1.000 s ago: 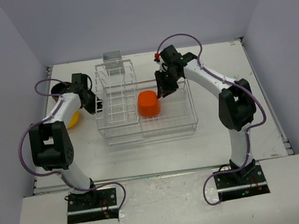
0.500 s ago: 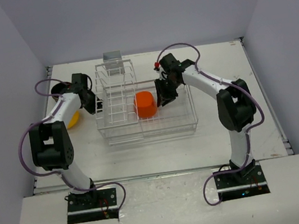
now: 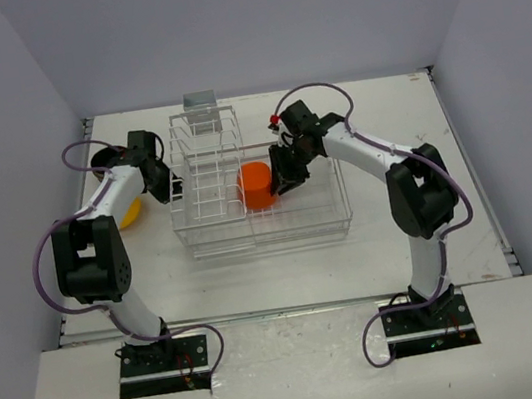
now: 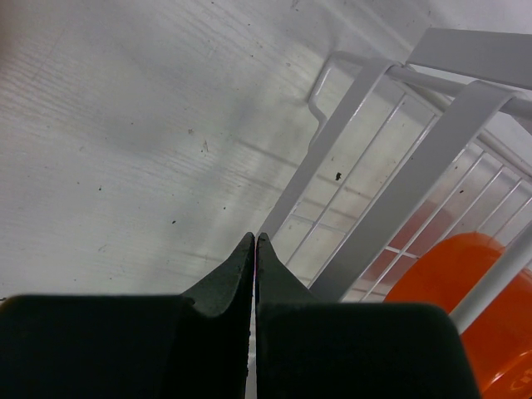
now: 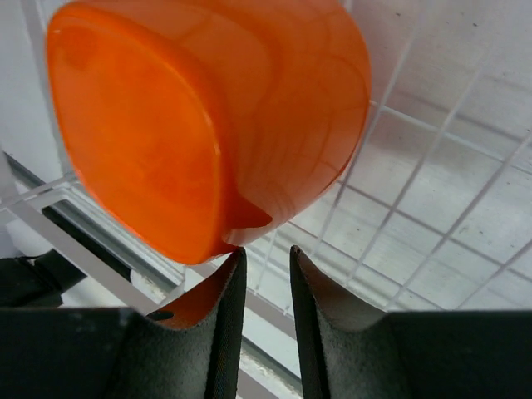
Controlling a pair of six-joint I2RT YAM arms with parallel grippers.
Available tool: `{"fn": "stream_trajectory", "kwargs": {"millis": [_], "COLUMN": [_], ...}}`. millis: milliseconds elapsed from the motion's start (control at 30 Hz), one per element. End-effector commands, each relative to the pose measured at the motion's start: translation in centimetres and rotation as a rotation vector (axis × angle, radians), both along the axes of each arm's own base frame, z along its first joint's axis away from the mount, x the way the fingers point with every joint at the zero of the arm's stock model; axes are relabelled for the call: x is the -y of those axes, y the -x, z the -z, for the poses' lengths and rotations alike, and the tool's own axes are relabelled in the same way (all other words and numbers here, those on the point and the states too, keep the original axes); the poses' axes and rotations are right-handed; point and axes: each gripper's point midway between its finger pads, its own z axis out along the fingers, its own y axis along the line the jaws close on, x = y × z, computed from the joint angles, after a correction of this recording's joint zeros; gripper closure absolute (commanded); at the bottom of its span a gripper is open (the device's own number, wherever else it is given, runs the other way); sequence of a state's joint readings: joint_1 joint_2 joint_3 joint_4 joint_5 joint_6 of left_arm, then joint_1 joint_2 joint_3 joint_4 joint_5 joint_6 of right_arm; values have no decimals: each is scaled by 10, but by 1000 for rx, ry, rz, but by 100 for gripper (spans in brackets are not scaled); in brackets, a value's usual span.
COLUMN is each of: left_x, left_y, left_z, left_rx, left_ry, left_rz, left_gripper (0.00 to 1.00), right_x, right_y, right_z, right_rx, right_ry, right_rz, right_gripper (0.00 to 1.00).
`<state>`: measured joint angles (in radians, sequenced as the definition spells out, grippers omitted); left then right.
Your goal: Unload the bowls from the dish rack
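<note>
The orange-red bowl [image 3: 257, 185] lies upside down in the low basket of the white wire dish rack [image 3: 296, 227], against the tall slotted section. My right gripper [image 3: 283, 179] is just right of it, jaws narrowly parted with nothing between them. In the right wrist view its left fingertip [image 5: 235, 259] is at the edge of the bowl's base. My left gripper [image 3: 175, 186] is shut and empty at the rack's left side; the left wrist view shows rack wires [image 4: 374, 166] and the orange bowl [image 4: 474, 307] beyond. The yellow bowl [image 3: 130, 215] sits on the table, half hidden behind the left arm. A dark bowl sits there too.
A small grey holder [image 3: 200, 101] is attached at the far end of the rack's tall section. Grey walls close in the white table [image 3: 287, 267] on the left, back and right.
My right gripper has moved left and down inside the basket, and the orange bowl has slid a little left against the tall section. The left arm has not moved.
</note>
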<state>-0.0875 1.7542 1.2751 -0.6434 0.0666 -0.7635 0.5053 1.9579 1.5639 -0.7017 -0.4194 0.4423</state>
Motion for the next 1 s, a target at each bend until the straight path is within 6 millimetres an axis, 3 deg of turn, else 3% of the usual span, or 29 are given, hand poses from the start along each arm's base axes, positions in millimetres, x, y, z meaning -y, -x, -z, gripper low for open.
{"fn": "stream_trajectory", "kwargs": {"millis": [0,200,367,433,533,800,967], "left_x": [28,29,30,30,29,30,29], "left_y": [-2,-3,-4,-4,-4,-4,-6], "left_z": [-10,-6,-7,-5,-5,-1,-1], "left_rx": [33,25,27,23,23,16,17], "left_ry": [66,73,74,70,67,64,62], "left_rz": [78,83,88,92,97,107,110], "left_gripper": [100,100,100,100,100,100,100], "right_x": [-30,-69,-86,-75,-64,-37,-41], "right_y": [-17,-9,-2,-5,-8,-7,-16], "right_z": [-31,-29,-26,-26,-38,-44,-38], "right_rx": [56,42,5,34,102,109,100], "right_ry": [-111,-155,-184,-141,-144,-120,-138], "right_rz": [-23,-98,-120,-66,-22,37,62], "right_gripper": [71,71,72,81,82,68,50]}}
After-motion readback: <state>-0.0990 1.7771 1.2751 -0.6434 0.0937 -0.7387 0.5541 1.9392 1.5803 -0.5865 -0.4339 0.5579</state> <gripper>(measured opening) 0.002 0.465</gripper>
